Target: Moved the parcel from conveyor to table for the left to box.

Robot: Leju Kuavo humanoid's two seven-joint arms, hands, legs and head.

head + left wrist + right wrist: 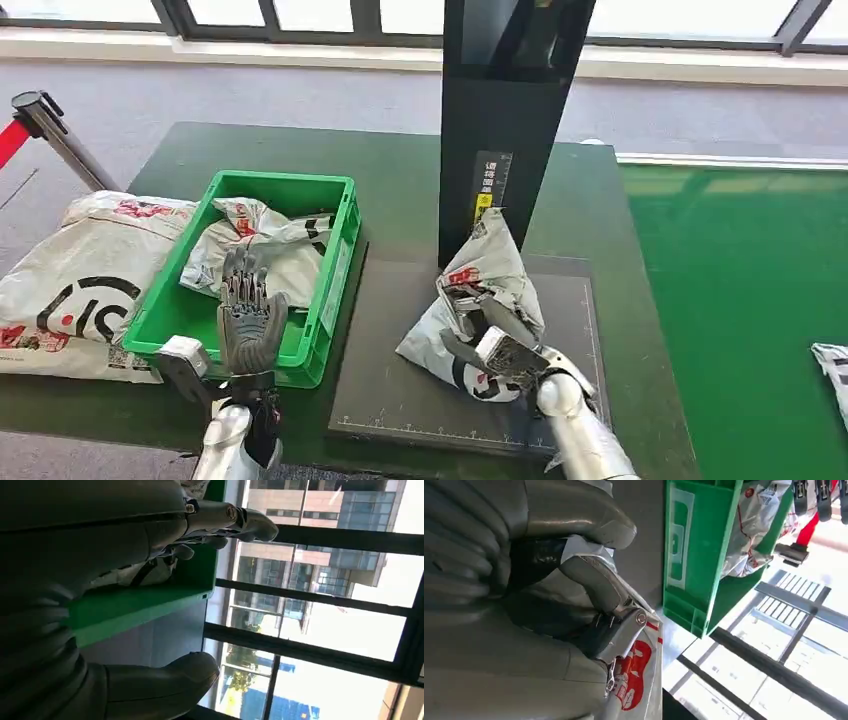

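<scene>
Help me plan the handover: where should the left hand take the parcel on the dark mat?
Probably at the raised upper fold of the parcel, coming from the bin side. The right hand grips its lower end, so the peaked top stands free.

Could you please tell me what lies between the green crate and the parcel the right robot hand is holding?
In the head view, only bare dark mat lies between the green crate and the parcel held by the right robot hand.

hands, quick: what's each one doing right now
Left hand: open, holding nothing, over the green bin.
Right hand: holding the grey parcel.
</scene>
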